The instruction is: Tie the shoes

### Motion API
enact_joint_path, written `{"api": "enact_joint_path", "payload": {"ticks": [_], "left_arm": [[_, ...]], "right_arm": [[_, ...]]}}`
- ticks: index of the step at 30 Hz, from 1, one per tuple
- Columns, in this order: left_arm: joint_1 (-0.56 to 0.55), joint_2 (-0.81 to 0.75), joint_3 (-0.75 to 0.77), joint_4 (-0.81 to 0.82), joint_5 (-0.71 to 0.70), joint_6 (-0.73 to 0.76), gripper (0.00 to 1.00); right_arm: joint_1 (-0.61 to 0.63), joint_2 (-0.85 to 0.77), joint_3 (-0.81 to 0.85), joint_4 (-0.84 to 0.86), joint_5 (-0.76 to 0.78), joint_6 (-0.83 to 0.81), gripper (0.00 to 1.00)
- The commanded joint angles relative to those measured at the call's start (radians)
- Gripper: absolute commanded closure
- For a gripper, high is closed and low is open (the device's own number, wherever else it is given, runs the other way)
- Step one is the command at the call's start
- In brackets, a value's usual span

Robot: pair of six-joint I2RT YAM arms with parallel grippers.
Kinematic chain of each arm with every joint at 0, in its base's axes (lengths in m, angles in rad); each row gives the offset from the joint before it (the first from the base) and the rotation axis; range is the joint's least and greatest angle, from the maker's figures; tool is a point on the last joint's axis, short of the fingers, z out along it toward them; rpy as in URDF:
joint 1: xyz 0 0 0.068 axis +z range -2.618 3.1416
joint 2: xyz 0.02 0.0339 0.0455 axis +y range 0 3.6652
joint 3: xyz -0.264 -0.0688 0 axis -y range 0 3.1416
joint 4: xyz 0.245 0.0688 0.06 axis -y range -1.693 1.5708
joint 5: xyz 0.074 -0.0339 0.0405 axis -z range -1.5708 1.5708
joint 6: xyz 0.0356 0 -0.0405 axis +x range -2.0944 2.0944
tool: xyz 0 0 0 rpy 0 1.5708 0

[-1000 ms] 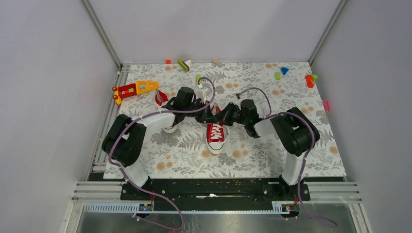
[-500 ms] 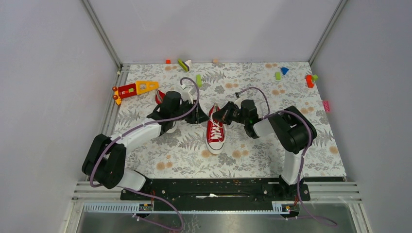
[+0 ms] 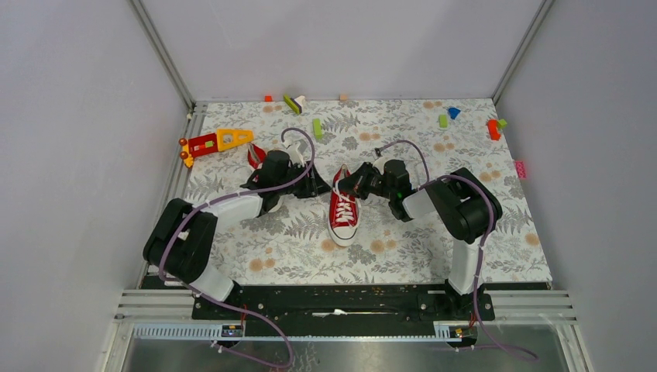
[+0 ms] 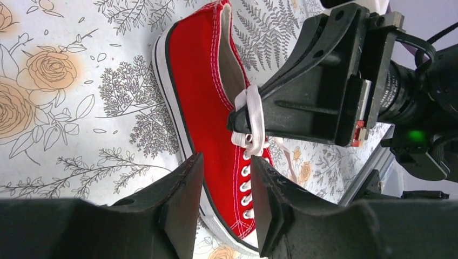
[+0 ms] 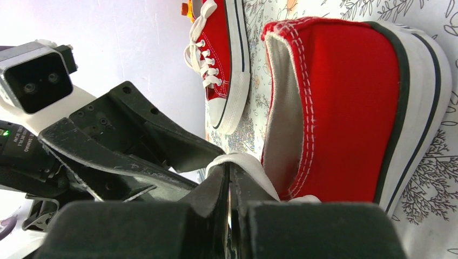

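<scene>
Knotting seemed underway: right gripper (image 5: 229,174) pinched the white flat lace (image 4: 251,114) of the red canvas white-soled sneaker (image 3: 343,218) centred on the floral table (image 3: 434,248); left gripper (image 4: 226,162) gaped empty beside it; next it needed a free strand.

The left gripper (image 4: 226,162), shut a second ago at the heel of the red canvas sneaker with white laces (image 3: 343,221), now stands parted and empty, drawn back leftward from it.

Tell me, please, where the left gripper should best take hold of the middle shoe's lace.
Probably the short stretch of lace between the eyelets and the shut right gripper, which holds it up from the shoe. The open left gripper should come from its own side, jaws straddling the strand.
</scene>
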Motion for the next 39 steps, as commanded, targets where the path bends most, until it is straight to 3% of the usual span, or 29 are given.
{"api": "enact_joint_path", "payload": {"ticks": [1, 25, 27, 32, 35, 39], "left_arm": [[0.000, 0.037, 0.026, 0.105, 0.011, -0.030, 0.60], [-0.009, 0.206, 0.086, 0.250, 0.141, -0.110, 0.56], [-0.010, 0.213, 0.088, 0.266, 0.140, -0.109, 0.62], [-0.010, 0.218, 0.071, 0.344, 0.130, -0.118, 0.99], [-0.010, 0.195, 0.078, 0.299, 0.138, -0.070, 1.00], [-0.009, 0.125, 0.079, 0.112, 0.046, 0.025, 1.00]], "right_arm": [[-0.001, -0.006, 0.031, 0.033, -0.020, -0.001, 1.00], [-0.001, -0.013, 0.032, 0.039, -0.026, 0.027, 1.00], [-0.001, -0.015, 0.030, 0.037, -0.023, 0.024, 1.00], [-0.001, -0.017, 0.024, 0.035, -0.020, 0.023, 1.00], [-0.001, -0.032, 0.014, 0.028, -0.018, 0.002, 0.91], [-0.007, -0.074, -0.006, -0.026, 0.001, -0.053, 0.75]]}}
